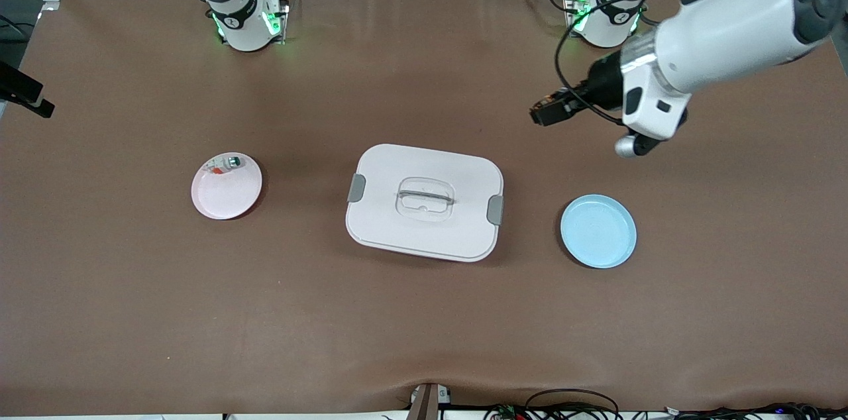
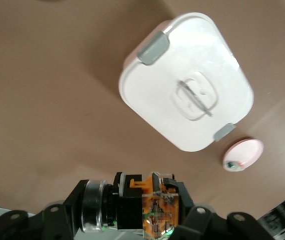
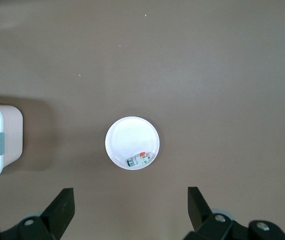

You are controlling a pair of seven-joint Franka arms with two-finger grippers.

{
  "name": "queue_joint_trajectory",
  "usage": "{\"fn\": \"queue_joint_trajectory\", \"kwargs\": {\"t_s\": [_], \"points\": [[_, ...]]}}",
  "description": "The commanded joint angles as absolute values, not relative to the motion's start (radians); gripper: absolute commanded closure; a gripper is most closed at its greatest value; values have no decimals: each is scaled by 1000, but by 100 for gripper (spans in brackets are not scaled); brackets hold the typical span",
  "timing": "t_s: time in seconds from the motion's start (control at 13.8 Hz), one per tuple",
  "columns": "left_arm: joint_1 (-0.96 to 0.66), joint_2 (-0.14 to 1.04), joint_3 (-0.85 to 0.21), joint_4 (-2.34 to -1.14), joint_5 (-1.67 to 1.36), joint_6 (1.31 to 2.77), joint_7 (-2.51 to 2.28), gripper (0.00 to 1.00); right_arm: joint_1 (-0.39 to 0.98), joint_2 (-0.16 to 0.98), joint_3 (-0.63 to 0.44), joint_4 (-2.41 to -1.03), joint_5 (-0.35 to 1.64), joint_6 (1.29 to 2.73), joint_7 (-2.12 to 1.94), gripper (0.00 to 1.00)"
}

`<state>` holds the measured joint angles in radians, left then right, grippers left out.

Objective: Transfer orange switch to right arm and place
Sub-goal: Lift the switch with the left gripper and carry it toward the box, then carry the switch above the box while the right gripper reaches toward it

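Looking at our left gripper (image 2: 147, 200): jaws clamped tight on the orange switch (image 2: 143, 192), up over the counter (image 1: 132, 307). Right gripper (image 3: 130, 210) jaws wide open, empty.

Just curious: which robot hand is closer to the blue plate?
Left. The left gripper hangs above the table near the blue plate; the right gripper hangs high over the pink plate.
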<state>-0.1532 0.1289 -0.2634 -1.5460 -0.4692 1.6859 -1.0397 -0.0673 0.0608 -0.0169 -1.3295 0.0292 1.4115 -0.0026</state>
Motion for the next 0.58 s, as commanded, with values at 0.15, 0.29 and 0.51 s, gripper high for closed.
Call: {"fn": "queue_joint_trajectory", "kwargs": {"t_s": [0.15,0.29,0.51], "points": [[-156,140,-403,-1537,-477,1845,-1362,68,-89,48,3,-1338,114,1399,3,0],[-169,144,-439,-1539,-498,1920,-1533,68,-97,26,-3,-1368,250,1404,26,0],[-221,179,-456,-1539,-512,2017,-1705,68,-60,-26,6,-1452,322,1469,131,0]]}}
